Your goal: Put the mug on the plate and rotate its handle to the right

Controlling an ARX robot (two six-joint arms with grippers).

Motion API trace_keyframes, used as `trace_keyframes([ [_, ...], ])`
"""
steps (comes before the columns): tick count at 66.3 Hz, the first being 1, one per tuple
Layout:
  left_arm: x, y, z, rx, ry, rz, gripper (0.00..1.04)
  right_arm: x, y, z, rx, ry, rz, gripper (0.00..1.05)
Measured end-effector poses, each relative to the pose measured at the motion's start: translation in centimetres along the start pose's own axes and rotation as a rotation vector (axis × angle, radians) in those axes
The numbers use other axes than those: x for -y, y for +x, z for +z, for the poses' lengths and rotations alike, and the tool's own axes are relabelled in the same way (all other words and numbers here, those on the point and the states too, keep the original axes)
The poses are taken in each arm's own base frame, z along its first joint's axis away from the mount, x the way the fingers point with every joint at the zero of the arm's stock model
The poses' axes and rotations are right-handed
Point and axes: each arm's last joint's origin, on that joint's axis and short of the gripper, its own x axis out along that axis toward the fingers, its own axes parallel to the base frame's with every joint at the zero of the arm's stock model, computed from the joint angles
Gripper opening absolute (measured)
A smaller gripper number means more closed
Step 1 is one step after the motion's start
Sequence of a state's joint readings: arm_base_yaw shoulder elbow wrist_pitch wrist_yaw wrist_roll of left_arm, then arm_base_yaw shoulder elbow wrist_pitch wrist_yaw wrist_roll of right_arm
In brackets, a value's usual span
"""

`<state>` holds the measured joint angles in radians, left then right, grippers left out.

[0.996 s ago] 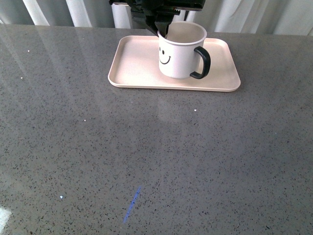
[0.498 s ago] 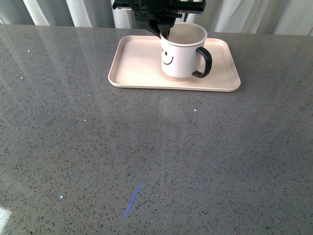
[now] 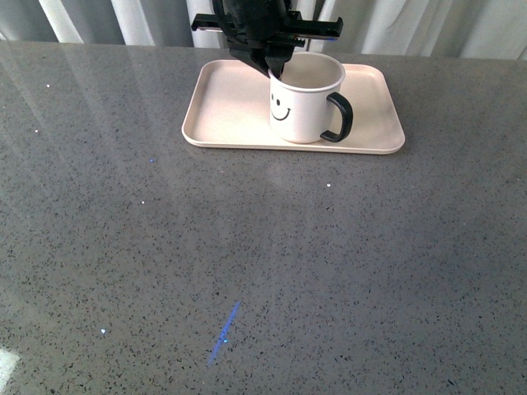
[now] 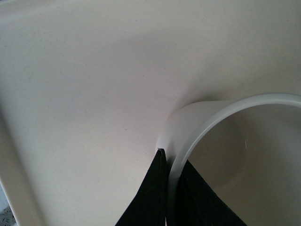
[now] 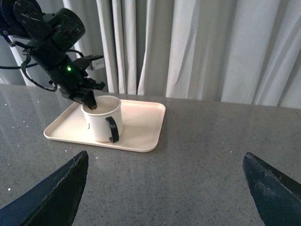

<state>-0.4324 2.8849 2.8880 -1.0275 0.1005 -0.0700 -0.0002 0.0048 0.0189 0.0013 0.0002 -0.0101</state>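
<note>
Front view: the mug (image 3: 303, 103) stands on the plate (image 3: 226, 115), upper centre, pinched by my left gripper (image 3: 270, 67).
One finger sits inside the rim and one outside, clamping the wall on the side away from the handle (image 3: 342, 118), which I judge leaves the loop free to swing; it points toward frame right, slightly toward me; my right gripper (image 5: 164, 157) hangs spread wide, empty, well apart; grey speckled countertop (image 3: 247, 263) below, a blue glint (image 3: 224, 333) low in frame; pale curtains (image 5: 211, 47) behind.

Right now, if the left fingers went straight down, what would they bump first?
Likely the mug floor under the inner finger, the plate under the outer one; depth is unclear.
</note>
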Motion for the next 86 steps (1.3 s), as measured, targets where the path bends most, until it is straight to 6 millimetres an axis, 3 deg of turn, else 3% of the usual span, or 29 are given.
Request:
trace_keyframes([
  [46,0.0,0.0,0.0,-0.002,0.000,0.003,0.03,0.0,0.0,0.0,0.000,0.000,0.000,0.96],
  [75,-0.4,-0.1,0.1,0.003,0.007,-0.005,0.67,0.0,0.0,0.0,0.000,0.000,0.000,0.96],
  [82,-1.1,-1.9,1.3,0.095,0.007,-0.018,0.95,0.0,0.0,0.0,0.000,0.000,0.000,0.96],
  [86,-1.6,-3.5,1.7,0.140,0.003,-0.015,0.96,0.0,0.0,0.0,0.000,0.000,0.000,0.96],
])
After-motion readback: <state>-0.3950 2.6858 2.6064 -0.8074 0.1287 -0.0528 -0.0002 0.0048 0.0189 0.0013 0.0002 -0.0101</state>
